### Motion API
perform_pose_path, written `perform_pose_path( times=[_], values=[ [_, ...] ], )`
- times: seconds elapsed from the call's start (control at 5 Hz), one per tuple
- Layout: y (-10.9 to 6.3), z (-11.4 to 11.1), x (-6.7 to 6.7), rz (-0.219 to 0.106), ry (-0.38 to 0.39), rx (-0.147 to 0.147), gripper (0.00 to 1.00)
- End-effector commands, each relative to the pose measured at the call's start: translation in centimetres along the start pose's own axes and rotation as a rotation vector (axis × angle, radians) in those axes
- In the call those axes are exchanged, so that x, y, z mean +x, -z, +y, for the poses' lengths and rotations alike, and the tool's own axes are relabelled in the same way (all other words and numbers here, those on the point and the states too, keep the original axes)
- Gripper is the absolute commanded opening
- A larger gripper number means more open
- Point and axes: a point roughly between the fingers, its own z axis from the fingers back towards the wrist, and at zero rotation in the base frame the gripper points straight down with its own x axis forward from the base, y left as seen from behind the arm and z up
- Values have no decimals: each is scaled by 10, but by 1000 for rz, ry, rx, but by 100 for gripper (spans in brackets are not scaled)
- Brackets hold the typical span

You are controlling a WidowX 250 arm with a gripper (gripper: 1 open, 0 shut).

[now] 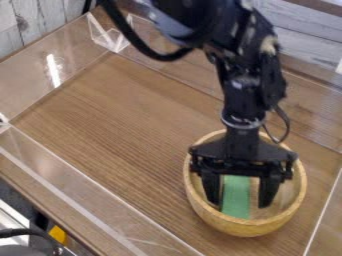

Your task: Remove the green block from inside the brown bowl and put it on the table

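Note:
The brown bowl [203, 206] sits on the table [107, 110] at the lower right. Inside it lies the green block [237, 194], a bright flat bar running front to back. My black gripper [242, 189] hangs straight down into the bowl, open, with one finger [210, 188] left of the block and the other [275, 190] right of it. The jaws straddle the block; I cannot tell whether the fingertips touch it. The block's far end is hidden behind the gripper's body.
Low clear acrylic walls [67, 170] edge the table along the front and left. A clear corner bracket [110, 38] stands at the back left. Black cables trail from the arm [227, 50] above the bowl.

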Motion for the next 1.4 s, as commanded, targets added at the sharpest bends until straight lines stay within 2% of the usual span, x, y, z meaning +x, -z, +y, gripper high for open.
perform_pose_path(
  times=[0.0, 0.2, 0.6, 1.2],
  values=[
    [7, -15, 6, -21, 63, -12, 0],
    [-3, -7, 11, -28, 42, -19, 0],
    [-3, -6, 10, -36, -11, -34, 0],
    [-13, -21, 3, -37, -20, -48, 0]
  ],
)
